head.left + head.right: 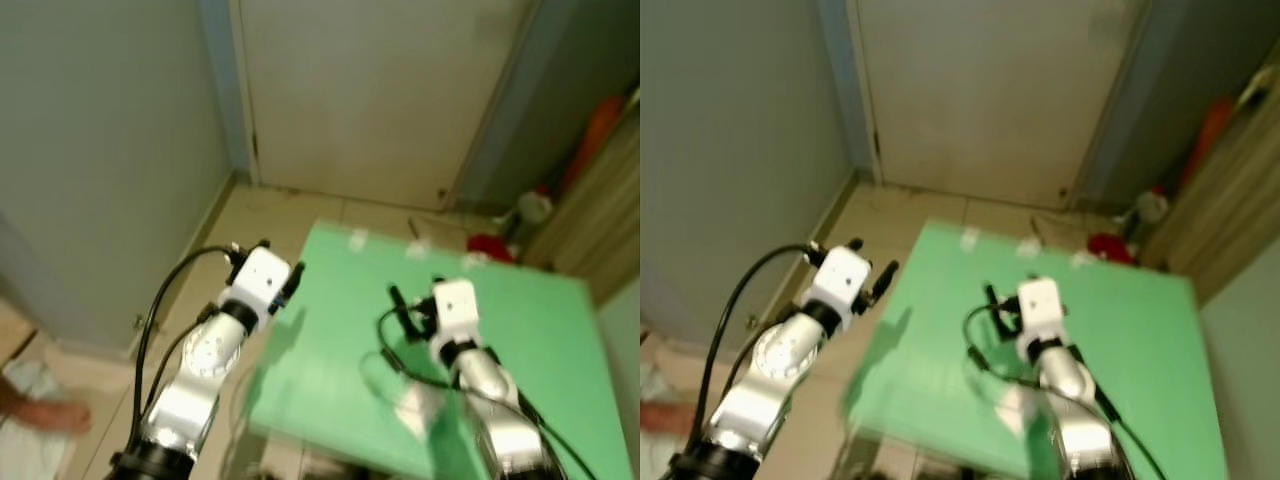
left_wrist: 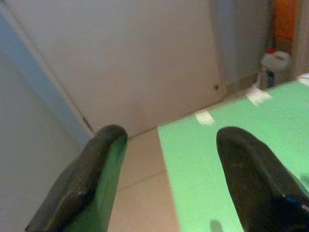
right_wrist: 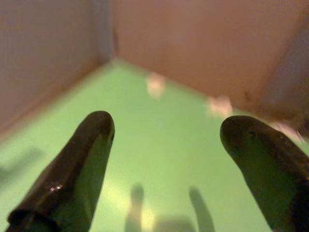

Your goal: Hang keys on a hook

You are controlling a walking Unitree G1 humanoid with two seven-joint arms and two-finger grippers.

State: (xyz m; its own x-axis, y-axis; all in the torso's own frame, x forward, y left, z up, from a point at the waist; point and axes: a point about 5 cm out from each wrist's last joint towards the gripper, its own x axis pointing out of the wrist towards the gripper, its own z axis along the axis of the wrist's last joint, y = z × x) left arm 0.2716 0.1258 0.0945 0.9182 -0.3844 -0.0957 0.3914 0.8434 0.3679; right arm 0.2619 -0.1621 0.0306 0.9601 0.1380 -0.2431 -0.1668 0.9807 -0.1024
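Honestly, we can't pick out any keys or a hook here; the head views are soft and blurry, so small stuff is hard to read. On the far edge of the green table [image 1: 520,330] there are a few pale patches, probably tape strips [image 2: 204,117], but we can't tell more than that. At the right, near the wall, there's a white jug with a red cap [image 2: 274,61], a red thing on the floor [image 1: 490,246] we can't identify, and something orange [image 1: 598,125] cut off by the frame edge. At the lower left corner, part of a person shows, a foot [image 1: 55,414] by some pale cloth, mostly cut off.

Both our arms are raised and reaching forward. The left gripper [image 2: 169,164] sits off the table's left edge, over the tiled floor [image 1: 270,215], pointing toward the closed white door [image 1: 380,90] and the table's far left corner. Its two black fingers [image 2: 82,179] are spread well apart with nothing between them.

The right gripper [image 3: 169,159] hovers over the middle of the table, aimed across the green top toward the far edge. Its fingers [image 3: 77,164] are also spread wide and empty, and we can see their shadows on the surface below. The right arm's black cable loops beside the wrist in the head views.
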